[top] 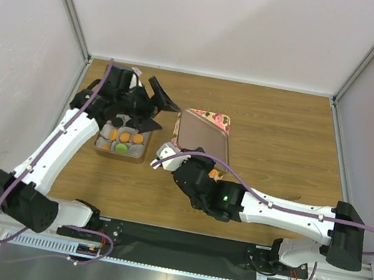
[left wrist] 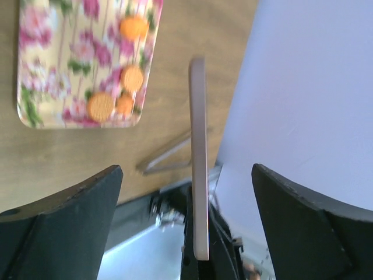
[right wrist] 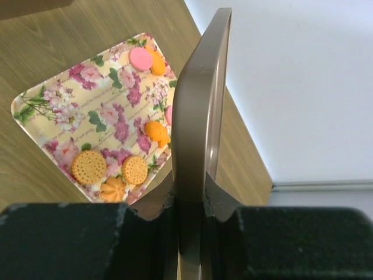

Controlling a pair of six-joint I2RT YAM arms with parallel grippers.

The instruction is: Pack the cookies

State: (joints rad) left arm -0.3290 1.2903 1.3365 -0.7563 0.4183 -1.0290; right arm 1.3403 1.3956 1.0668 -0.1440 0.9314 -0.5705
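Cookies in tin: a cluster of orange, green and dark discs (top: 123, 140) lay inside the open metal tin (top: 142, 155) at the left of the table (top: 281, 142), just on the near side of the left gripper's fingers in the top view.
Cookies on tray: pink, orange and biscuit-coloured pieces (right wrist: 135, 169) lay on the floral tray (right wrist: 64, 116), beyond the right gripper and mostly left of the plate it held; a few were half hidden behind that plate's edge.
Left gripper (left wrist: 185, 167): its fingers (left wrist: 70, 221) stood wide apart with nothing between them and touched neither cookie nor tin.
Right gripper (right wrist: 195, 198): its jaws were pressed against both faces of the grey lid (right wrist: 195, 116) and gripped it by one edge.
Lid: it appeared edge-on in both wrist views; from above it hung over the floral tray and covered most of it, leaving flowered strips showing at the far and left edges.
Arms: the left reached to the far left and the right reached across to the middle.
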